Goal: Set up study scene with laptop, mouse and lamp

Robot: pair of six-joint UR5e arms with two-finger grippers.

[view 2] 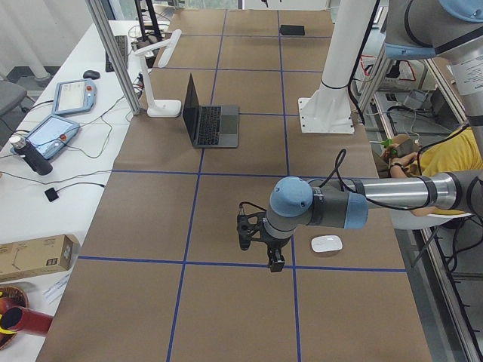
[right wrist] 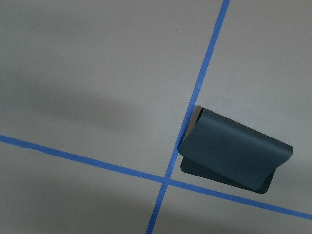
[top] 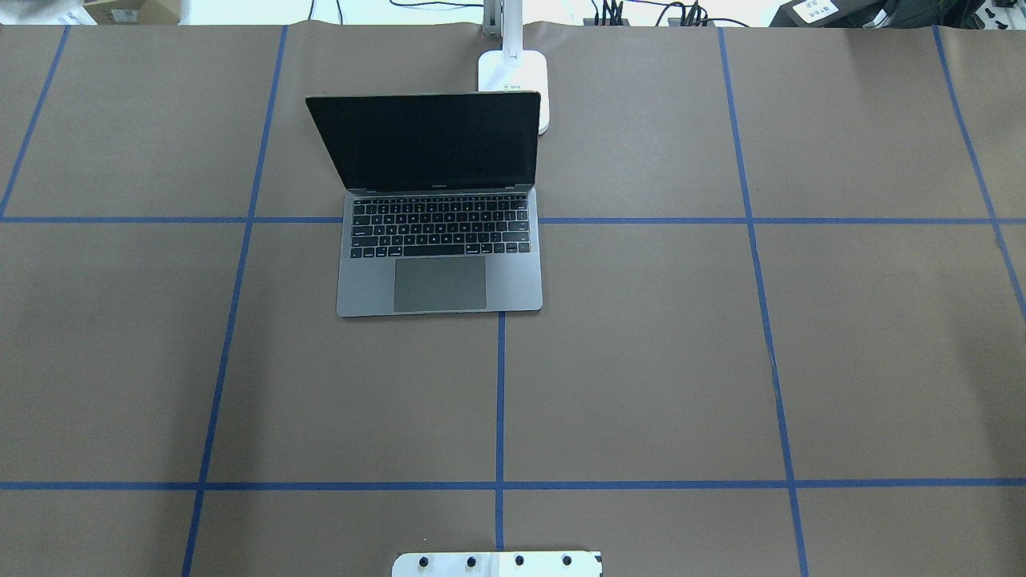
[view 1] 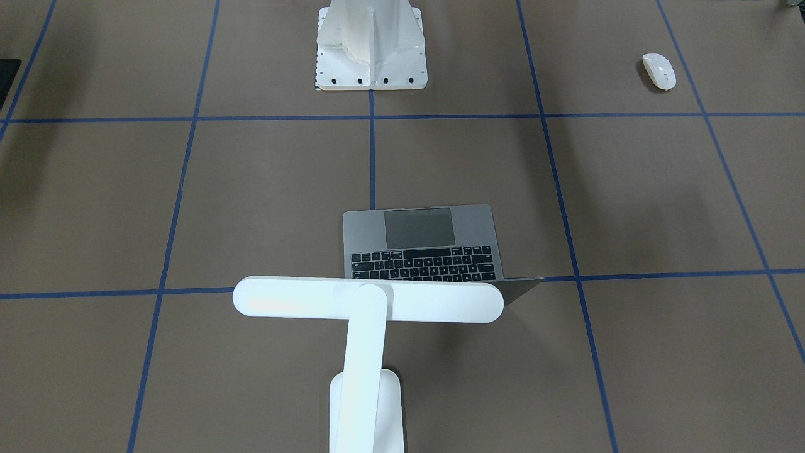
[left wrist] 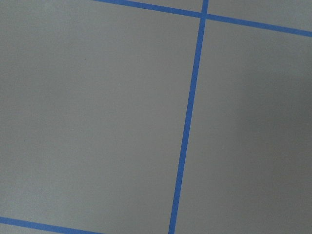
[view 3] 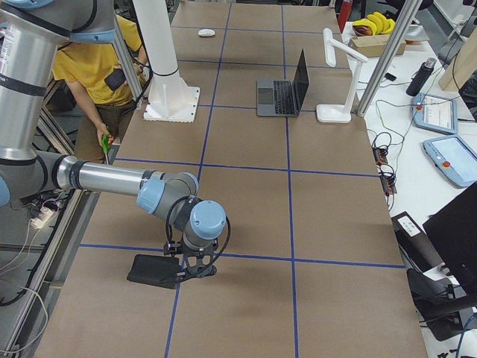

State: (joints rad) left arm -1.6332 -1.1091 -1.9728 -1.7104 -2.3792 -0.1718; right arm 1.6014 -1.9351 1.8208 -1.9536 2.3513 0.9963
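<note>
The open grey laptop sits mid-table at the far side, its screen up and dark. It also shows in the front view. The white T-shaped lamp stands just behind it, base on the table. The white mouse lies near the robot's left side. My left gripper hovers high beside the mouse, apart from it. My right gripper is just beside a black mat. Both grippers are open.
The black mat lies folded over on itself next to a blue tape cross. The white flared pedestal stands at the robot's side of the table. A person in yellow sits behind it. Tablets and cables lie past the far edge.
</note>
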